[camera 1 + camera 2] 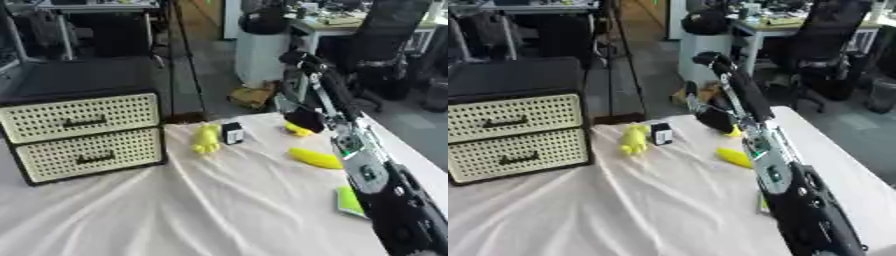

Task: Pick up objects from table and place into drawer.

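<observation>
Five small things still lie on the counter (219,210) — a yellow toy (206,138), a black box (233,133), a yellow banana-shaped piece (315,158), a green flat piece and a yellow piece (297,130) under the right hand (305,120), whose finger state I cannot tell — while both drawers (83,137) look closed, so nothing seems placed yet.

Cream perforated drawer unit (83,137), black-topped
</observation>
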